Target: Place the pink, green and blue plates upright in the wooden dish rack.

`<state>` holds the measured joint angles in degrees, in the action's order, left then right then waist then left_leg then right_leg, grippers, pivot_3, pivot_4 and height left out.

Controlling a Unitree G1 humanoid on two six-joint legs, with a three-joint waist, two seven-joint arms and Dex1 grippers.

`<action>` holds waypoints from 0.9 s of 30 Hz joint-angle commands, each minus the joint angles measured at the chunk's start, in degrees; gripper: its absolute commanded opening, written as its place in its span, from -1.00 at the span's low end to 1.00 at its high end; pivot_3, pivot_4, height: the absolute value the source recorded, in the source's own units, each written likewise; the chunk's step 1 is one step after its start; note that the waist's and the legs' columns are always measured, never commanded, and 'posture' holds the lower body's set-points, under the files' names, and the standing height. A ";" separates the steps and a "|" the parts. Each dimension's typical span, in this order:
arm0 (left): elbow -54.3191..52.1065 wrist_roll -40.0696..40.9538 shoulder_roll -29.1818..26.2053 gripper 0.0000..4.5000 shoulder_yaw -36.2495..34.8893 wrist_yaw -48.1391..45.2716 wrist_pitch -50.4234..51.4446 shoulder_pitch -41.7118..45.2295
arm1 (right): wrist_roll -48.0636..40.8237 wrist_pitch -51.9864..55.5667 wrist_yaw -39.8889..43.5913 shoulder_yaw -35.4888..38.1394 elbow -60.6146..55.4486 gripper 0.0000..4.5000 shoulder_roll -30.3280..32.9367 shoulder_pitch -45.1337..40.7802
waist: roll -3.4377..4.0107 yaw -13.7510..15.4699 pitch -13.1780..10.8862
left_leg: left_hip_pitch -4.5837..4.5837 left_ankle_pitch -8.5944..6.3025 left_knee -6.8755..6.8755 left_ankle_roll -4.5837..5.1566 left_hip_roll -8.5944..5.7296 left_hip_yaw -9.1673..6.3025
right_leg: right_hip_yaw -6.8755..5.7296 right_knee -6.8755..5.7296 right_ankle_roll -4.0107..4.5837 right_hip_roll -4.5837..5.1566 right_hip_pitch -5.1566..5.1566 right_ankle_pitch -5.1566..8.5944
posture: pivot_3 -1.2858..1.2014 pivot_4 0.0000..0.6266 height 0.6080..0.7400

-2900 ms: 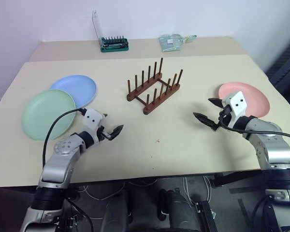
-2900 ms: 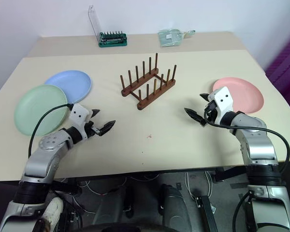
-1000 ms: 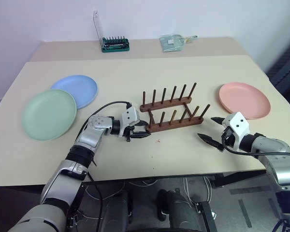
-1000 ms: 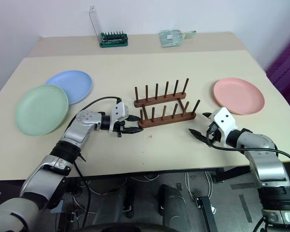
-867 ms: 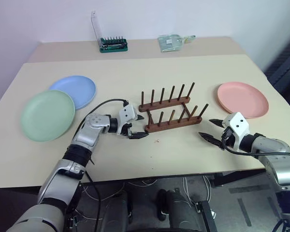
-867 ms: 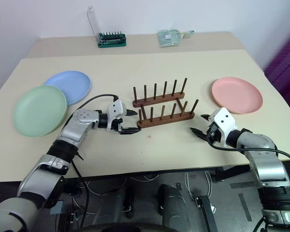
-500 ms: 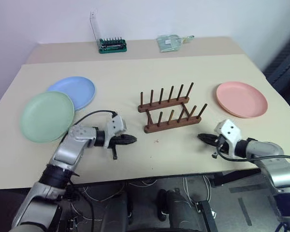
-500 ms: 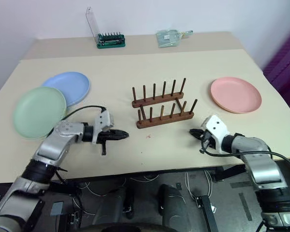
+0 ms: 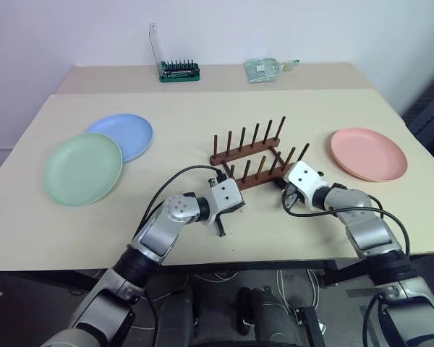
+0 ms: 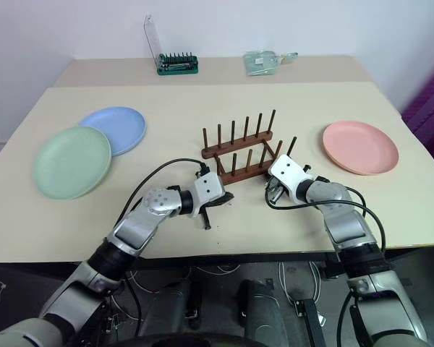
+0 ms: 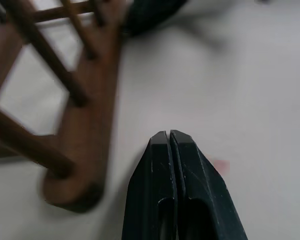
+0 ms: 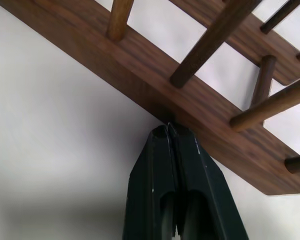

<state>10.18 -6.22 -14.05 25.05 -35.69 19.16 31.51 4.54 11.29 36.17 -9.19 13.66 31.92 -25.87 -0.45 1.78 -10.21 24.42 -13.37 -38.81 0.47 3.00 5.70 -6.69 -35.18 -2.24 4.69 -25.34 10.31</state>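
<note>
Your right gripper (image 12: pixel 171 131) has its fingers pressed together on nothing, tips touching the outer edge of the near rail of the wooden dish rack (image 9: pixel 254 155). Your left gripper (image 11: pixel 169 137) is likewise closed and empty, its tips over bare table just beside the rail's other end, not quite touching the wood. So you are flanking the rack from both ends with closed tips; this looks like the positioning step, nudging the rack square before any plate is lifted.

No plate is loaded yet. Next, I would judge, you finish any nudge gently, since the rack is light and will skate, then back both grippers off, spread the fingers and go for a plate rim.

Count: one rack, two rails, pegs in two rows. Three plates, all flat on the table (image 9: pixel 188 116). From the rack, the green plate (image 9: pixel 83 168) lies at nine o'clock, the blue plate (image 9: pixel 124 135) at ten, its edge tucked beside the green one. The pink plate (image 9: pixel 368 153) sits at three o'clock, well apart.
</note>
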 commanded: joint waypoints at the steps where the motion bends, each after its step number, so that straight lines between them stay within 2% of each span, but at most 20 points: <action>1: 9.31 -3.97 -1.82 -0.99 -3.10 6.48 1.65 0.84 | 1.79 -1.67 -2.64 0.52 3.27 -1.00 -0.77 -2.48 | 0.06 -0.58 0.05 | 0.00 0.00 0.00 -0.01 0.01 -0.02 | -0.02 0.00 0.00 0.00 0.01 0.00 | 0.03 -0.52 0.84; 6: 14.81 -3.48 -1.60 -0.99 -4.10 8.97 -0.16 3.55 | 2.64 -3.75 -3.93 0.58 6.64 -1.00 -1.24 -4.52 | 0.10 -1.79 0.07 | -0.02 0.07 0.10 0.21 -0.02 0.00 | -0.01 -0.05 0.01 0.01 -0.03 0.00 | 0.03 -0.52 0.84; 12: 16.50 -3.68 -1.37 -0.99 -4.15 9.76 -1.94 3.83 | 2.59 -4.81 -4.79 1.36 7.23 -1.00 -0.85 -4.93 | 0.10 -2.50 0.08 | -0.04 0.08 0.19 0.21 -0.02 0.00 | -0.01 -0.05 0.01 0.01 -0.03 0.00 | 0.03 -0.52 0.84; 14: 14.60 -2.63 -1.49 -0.99 -3.86 7.52 -3.42 3.03 | -0.14 -3.16 -1.24 2.73 4.82 -1.00 0.71 -3.95 | 0.11 -2.52 0.08 | -0.06 0.08 0.22 0.21 -0.02 0.00 | -0.01 -0.05 0.01 0.01 -0.04 0.01 | 0.03 -0.52 0.84; 17: 7.77 1.12 -1.78 -1.00 -3.78 1.39 -7.74 0.19 | -2.59 -1.14 1.53 5.99 1.19 -0.65 4.39 -2.48 | 0.11 -2.48 0.07 | -0.04 0.07 0.34 0.21 -0.04 0.06 | 0.03 -0.01 0.01 0.06 -0.10 0.02 | 0.03 -0.52 0.84; 20: -0.90 8.06 -1.04 -1.00 -5.45 -5.32 -9.01 -3.17 | -1.53 -1.07 1.09 8.26 1.38 0.00 8.95 -2.23 | 0.12 -2.37 0.05 | -0.03 0.08 0.63 0.21 -0.17 0.19 | 0.10 0.03 -0.10 0.21 -0.24 0.08 | 0.03 -0.52 0.84; 23: -9.22 14.57 -1.53 -1.00 -5.53 -12.75 -5.29 -5.35 | 0.83 -2.73 -0.28 9.06 8.03 0.65 13.29 -4.43 | 0.09 -2.12 -0.01 | 0.10 0.06 0.68 0.25 -0.25 0.23 | 0.10 0.03 -0.13 0.30 -0.36 0.10 | 0.03 -0.52 0.84; 27: -11.94 15.47 -2.31 -1.00 -4.90 -15.85 -3.35 -5.47 | 4.08 -6.38 0.81 5.81 18.43 0.65 15.20 -7.29 | 0.07 -2.28 -0.03 | 0.09 0.06 0.64 0.25 -0.28 0.25 | 0.11 0.09 -0.16 0.30 -0.35 0.16 | 0.03 -0.52 0.84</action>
<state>-0.02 8.54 -16.12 20.11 -50.80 15.69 25.30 7.77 6.58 36.74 -3.01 29.71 46.65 -32.07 -0.38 -0.49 -10.23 24.47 -13.31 -38.17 0.72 2.73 5.94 -6.58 -35.08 -2.40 4.98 -25.66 10.47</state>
